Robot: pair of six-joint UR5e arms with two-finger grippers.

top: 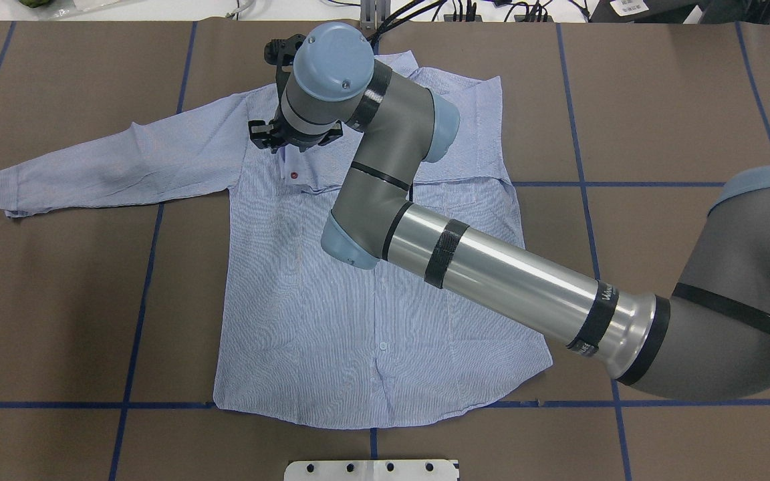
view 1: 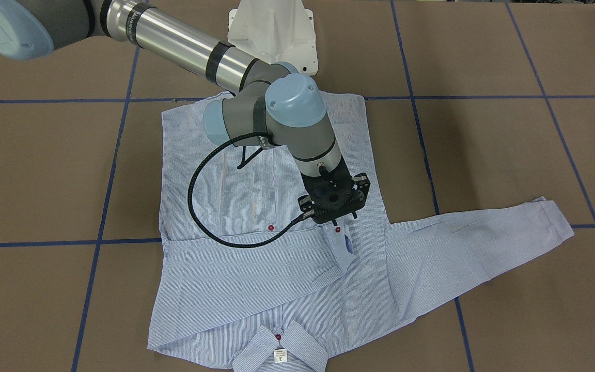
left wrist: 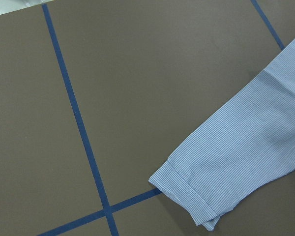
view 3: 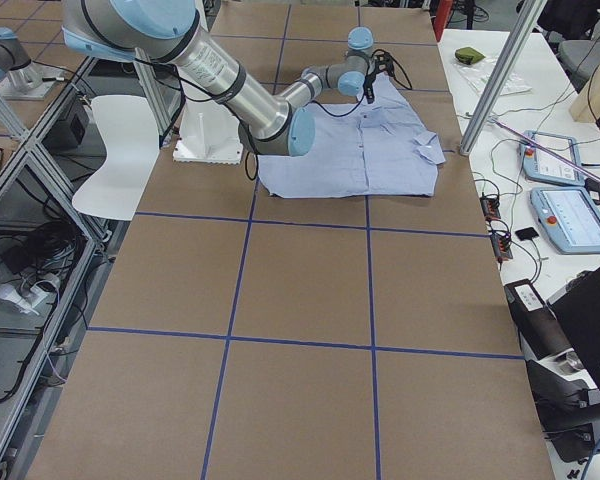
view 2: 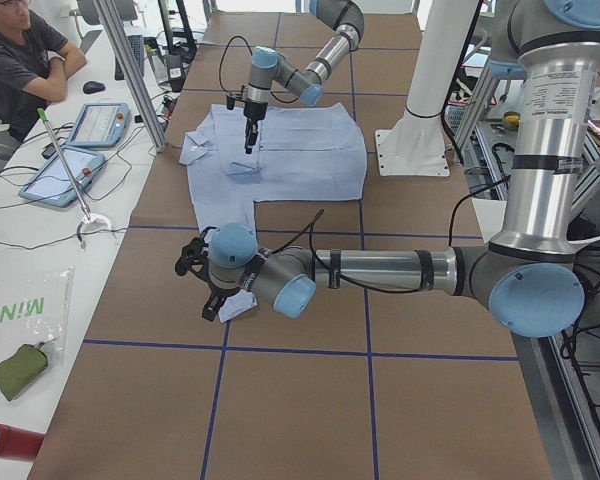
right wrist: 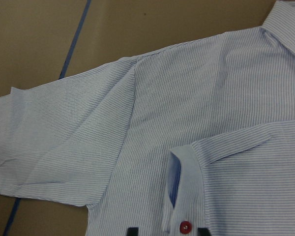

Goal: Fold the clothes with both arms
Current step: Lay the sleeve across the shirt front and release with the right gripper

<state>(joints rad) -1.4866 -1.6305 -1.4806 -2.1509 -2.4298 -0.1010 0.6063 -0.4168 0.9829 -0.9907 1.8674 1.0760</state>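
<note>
- Closest to the front camera is the collar (view 1: pixel 277 343) of the shirt (top: pixel 331 314), with its small white label (view 1: pixel 279 355).
- It is a light blue stripy shirt. It lies flat on the brown table (view 1: pixel 509 155), front side up, with the collar pointing away from the robot.
- One sleeve is already folded across the chest. Its cuff (view 1: pixel 344 245) lies near the other side of the shirt and has a red button (right wrist: pixel 185 227) on it.
- The right gripper (view 1: pixel 344 218) hangs right over that cuff. Its two black fingertips (right wrist: pixel 132 230) are spread apart with the button between them, and I think they hold nothing.
- The other sleeve (top: pixel 117 160) lies straight out to the side on the bare table.
- The left gripper (view 2: pixel 195 280) is high over the end of that long sleeve. Its camera looks down on the sleeve's cuff (left wrist: pixel 196 196) and on blue tape lines (left wrist: pixel 78 123).
- The left gripper is spread wide, though no fingers show in its own camera.
- I think the sleeve-folding step is half done: one sleeve is in and one is out.
- Next, I think the left gripper needs to pinch the far cuff, lift it a little and carry it over the chest.
- The right arm should move away first, because it sits where that sleeve must land.
</note>
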